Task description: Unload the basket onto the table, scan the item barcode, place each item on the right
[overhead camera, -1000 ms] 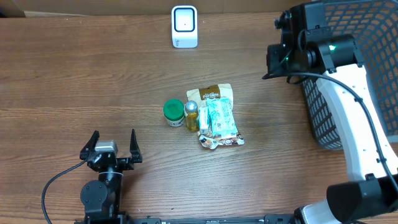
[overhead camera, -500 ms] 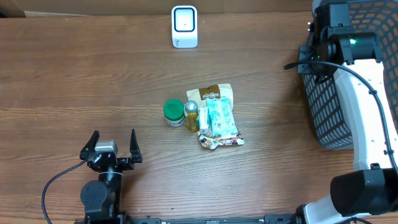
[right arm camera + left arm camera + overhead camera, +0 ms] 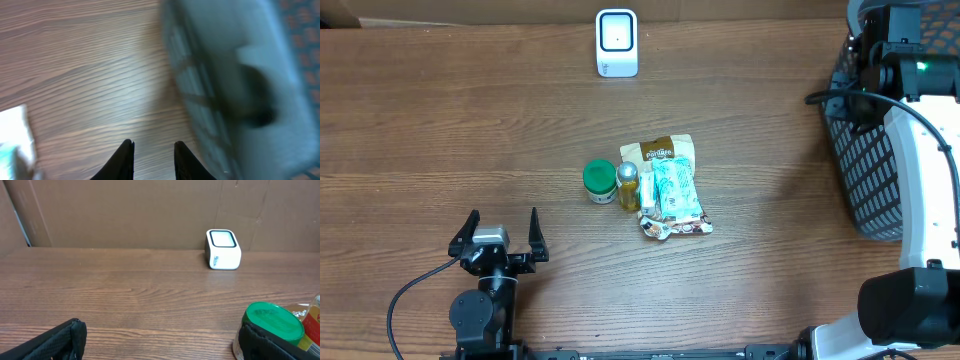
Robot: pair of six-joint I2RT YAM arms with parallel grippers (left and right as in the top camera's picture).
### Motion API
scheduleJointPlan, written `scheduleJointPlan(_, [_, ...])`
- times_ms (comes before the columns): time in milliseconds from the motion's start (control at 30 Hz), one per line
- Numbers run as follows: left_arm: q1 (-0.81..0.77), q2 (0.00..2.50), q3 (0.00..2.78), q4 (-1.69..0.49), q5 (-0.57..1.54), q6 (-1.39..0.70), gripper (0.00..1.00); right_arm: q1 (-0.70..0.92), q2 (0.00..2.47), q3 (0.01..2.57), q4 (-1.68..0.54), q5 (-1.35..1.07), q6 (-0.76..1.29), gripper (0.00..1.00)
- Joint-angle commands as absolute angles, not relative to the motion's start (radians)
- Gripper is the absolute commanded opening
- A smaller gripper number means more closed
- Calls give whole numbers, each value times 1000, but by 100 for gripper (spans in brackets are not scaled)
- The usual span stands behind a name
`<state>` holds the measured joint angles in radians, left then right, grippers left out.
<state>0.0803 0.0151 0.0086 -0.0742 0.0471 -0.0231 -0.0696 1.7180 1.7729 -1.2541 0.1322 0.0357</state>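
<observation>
The white scanner (image 3: 617, 43) stands at the table's far edge and also shows in the left wrist view (image 3: 223, 249). The items lie in a cluster mid-table: a green-lidded jar (image 3: 599, 181), a small bottle (image 3: 627, 184) and some snack packets (image 3: 670, 185). A barcode shows on the bottle's label. My left gripper (image 3: 502, 235) rests open near the front edge, and the jar (image 3: 272, 322) sits just beyond its right finger. My right gripper (image 3: 865, 62) hovers at the basket's left rim. Its jaws (image 3: 154, 144) are drawn close together, with a narrow gap and nothing between them.
A dark mesh basket (image 3: 880, 170) stands at the right edge and shows as a blur in the right wrist view (image 3: 235, 75). A pale packet corner (image 3: 15, 130) sits at that view's left edge. Cardboard walls back the table.
My right arm has swung right, from over the table to the basket's rim. The left arm and the items have not moved.
</observation>
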Motion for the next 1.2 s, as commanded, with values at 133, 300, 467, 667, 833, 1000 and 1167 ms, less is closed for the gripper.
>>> scheduleJointPlan(133, [86, 6, 5, -75, 42, -22, 100, -13, 1694, 1918, -1234, -227, -102, 24])
scheduleJointPlan(300, [86, 6, 5, -75, 42, -22, 100, -35, 1682, 2006, -1118, -103, -41, 23])
scheduleJointPlan(467, [86, 6, 5, -75, 41, -22, 99, -106, 1687, 2009, -1025, 183, 64, 50])
scheduleJointPlan(667, [86, 6, 5, -75, 41, -22, 100, -215, 1687, 2009, -1058, 209, 105, 100])
scheduleJointPlan(833, [86, 6, 5, -75, 41, -22, 99, -257, 1688, 2009, -1064, 209, 105, 100])
scheduleJointPlan(1000, [86, 6, 5, -75, 42, -22, 100, -258, 1688, 2009, -1064, 209, 105, 100])
scheduleJointPlan(1167, [86, 6, 5, -75, 42, -22, 100, -258, 1688, 2009, -1064, 209, 105, 100])
